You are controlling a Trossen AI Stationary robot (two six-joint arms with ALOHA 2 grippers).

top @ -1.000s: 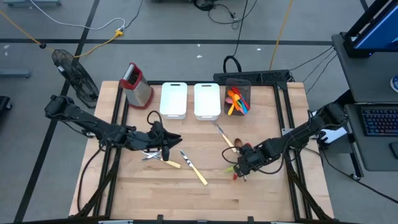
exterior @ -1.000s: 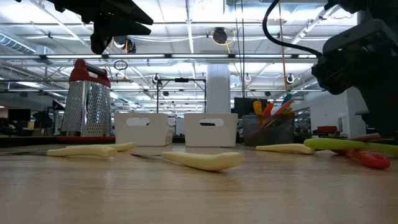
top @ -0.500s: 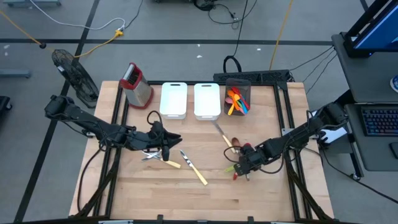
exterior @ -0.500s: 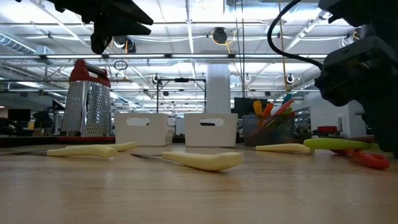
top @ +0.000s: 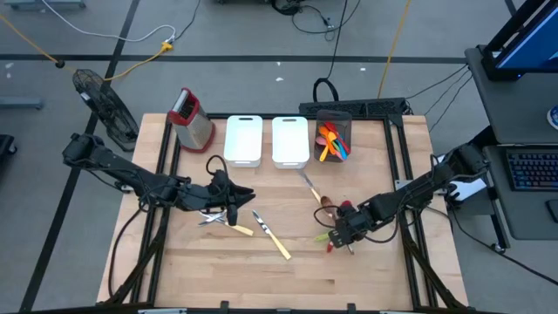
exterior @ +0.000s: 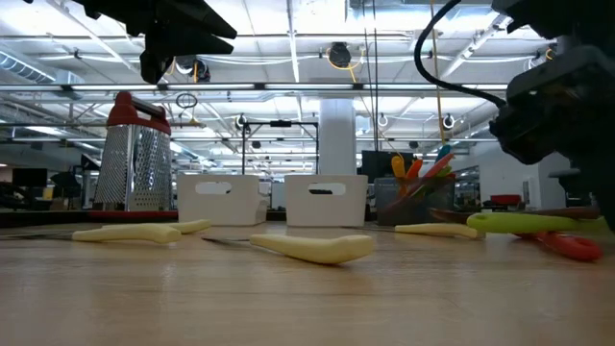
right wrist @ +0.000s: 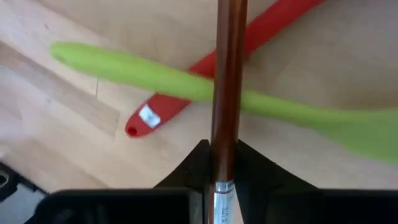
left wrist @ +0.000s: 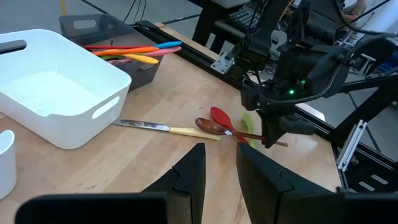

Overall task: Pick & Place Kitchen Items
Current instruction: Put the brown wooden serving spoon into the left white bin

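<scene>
Brown and slender, a wooden handle (right wrist: 225,93) sits pinched between the closed fingers of the right gripper (top: 347,234), low over the right side of the wooden table (top: 261,270). Just beneath that handle lie a green spatula (right wrist: 186,87) and a red utensil (right wrist: 186,102), crossed one over the other on the boards directly ahead of the fingertips; the wrist view shows the wooden handle running over both. The left gripper (top: 228,202) hangs well apart above the table's left side, its two dark fingers (left wrist: 189,177) set slightly apart and holding nothing, with yellow-handled metal pieces (top: 272,237) lying on the boards just below it. Beyond both grippers, at the table's far edge, a dark bin (top: 332,135) holds orange, red and blue utensils (top: 331,141), beside two white bins (top: 266,139) and a red-topped grater (top: 192,120).
</scene>
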